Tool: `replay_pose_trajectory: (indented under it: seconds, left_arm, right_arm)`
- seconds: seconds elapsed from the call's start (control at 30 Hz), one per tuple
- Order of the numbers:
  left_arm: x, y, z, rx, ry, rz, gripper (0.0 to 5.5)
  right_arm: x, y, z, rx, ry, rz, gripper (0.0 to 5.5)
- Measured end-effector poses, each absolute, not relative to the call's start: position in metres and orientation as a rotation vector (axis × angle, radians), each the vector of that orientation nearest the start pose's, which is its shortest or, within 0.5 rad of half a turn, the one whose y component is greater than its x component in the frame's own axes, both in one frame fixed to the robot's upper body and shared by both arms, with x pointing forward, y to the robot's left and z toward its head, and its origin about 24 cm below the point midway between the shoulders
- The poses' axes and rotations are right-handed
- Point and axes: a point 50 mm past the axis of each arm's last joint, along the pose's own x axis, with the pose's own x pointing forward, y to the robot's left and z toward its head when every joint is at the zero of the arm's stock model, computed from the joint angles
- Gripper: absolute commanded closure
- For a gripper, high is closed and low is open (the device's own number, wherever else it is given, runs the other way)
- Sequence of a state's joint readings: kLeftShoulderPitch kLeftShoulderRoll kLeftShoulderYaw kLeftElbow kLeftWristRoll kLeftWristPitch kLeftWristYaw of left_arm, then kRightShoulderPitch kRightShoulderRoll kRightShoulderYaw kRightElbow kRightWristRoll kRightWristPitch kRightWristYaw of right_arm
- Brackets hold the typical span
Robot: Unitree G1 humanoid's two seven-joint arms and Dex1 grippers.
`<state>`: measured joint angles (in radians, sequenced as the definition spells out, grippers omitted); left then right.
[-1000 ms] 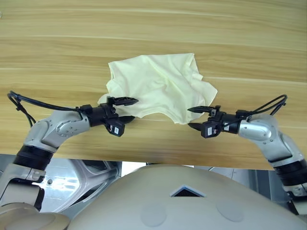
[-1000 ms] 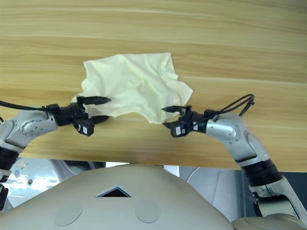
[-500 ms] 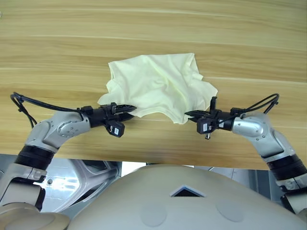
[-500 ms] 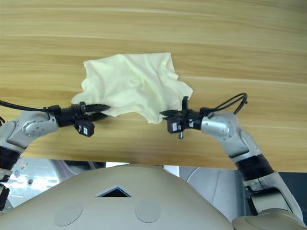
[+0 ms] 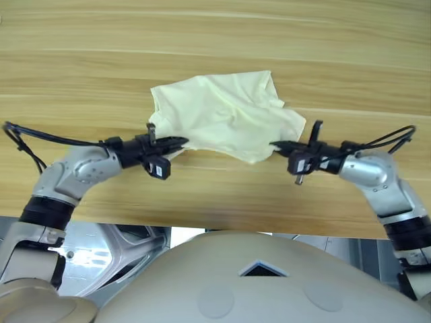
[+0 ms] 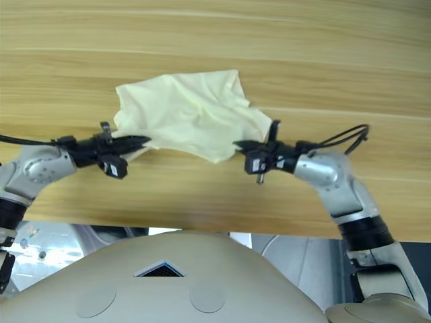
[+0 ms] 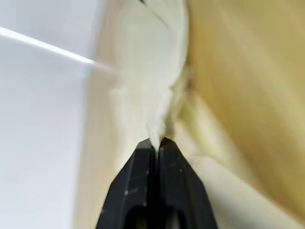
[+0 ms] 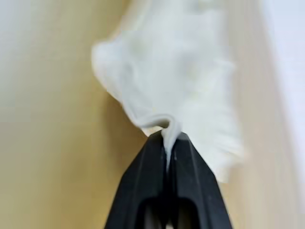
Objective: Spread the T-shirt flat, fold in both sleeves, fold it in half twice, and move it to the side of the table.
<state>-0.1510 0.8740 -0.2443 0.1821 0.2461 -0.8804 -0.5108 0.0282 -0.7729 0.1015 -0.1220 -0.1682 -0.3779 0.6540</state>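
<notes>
Left gripper (image 5: 180, 142) is clenched on one edge of the pale yellow T-shirt (image 5: 225, 116), and right gripper (image 5: 277, 144) pinches the opposite edge. The T-shirt sits crumpled on the wooden table (image 5: 202, 33), spanning between both claws and bunched beyond their tips.

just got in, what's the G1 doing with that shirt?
It has the pale yellow T-shirt pinched along its near edge: the left gripper on the left side, the right gripper on the right, both shut on the cloth. The shirt lies crumpled on the wooden table, not yet spread flat, with no folds made.
</notes>
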Motion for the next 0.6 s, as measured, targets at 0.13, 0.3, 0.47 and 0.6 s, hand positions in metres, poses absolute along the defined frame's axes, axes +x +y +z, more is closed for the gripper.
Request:
replay_pose_trajectory:
  seconds: [0.13, 0.3, 0.47, 0.6]
  left_arm:
    - [0.273, 0.224, 0.184, 1.17, -0.67, -0.812, 5.49]
    - [0.277, 0.236, 0.247, 1.092, -0.856, -0.705, 5.49]
    - [0.26, 0.244, 0.251, 0.916, -0.826, -0.879, 5.49]
    - [0.223, 0.247, 0.245, 0.651, -0.799, -1.212, 5.49]
  right_arm:
    - [0.26, -0.221, 0.165, -0.989, -0.396, 0.588, 5.5]
    - [0.265, -0.234, 0.219, -0.9, -0.62, 0.409, 5.5]
    - [0.246, -0.236, 0.221, -0.841, -0.646, 0.564, 5.5]
    - [0.21, -0.231, 0.197, -0.759, -0.608, 0.901, 5.5]
